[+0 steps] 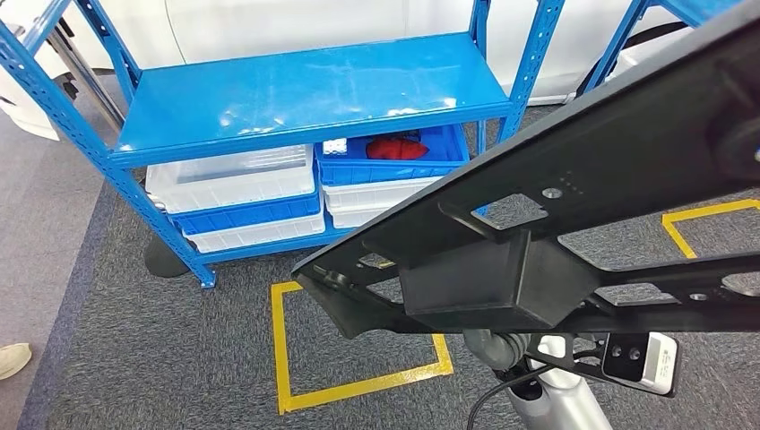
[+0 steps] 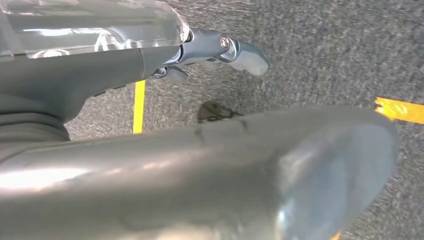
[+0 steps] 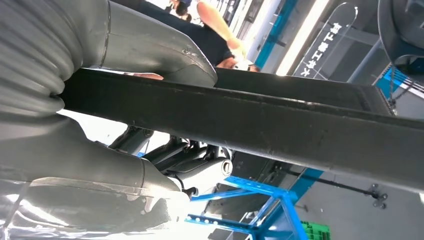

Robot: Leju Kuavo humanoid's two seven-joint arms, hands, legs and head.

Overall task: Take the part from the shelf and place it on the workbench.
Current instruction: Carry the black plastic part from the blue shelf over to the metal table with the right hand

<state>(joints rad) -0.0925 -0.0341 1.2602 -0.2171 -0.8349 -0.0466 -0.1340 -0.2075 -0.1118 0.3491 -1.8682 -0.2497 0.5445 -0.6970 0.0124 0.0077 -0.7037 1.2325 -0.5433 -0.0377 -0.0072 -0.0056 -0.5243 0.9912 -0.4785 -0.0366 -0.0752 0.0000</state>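
Part (image 1: 556, 224) up off the shelf (image 1: 314, 90) already, a long black bracket slanting across the head view, low end toward the shelf, high end out right. Right hand (image 3: 125, 125) wraps its bar, thumb over, fingers under. Left hand (image 2: 220, 50) hangs over carpet, fingers apart, holding nothing. Empty shelf surface visible.

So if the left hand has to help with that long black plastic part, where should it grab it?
Probably the free lower end of the long black plastic part, coming up from beneath. The right hand grips the bar elsewhere, and the part slopes down toward the left, with frame openings there.
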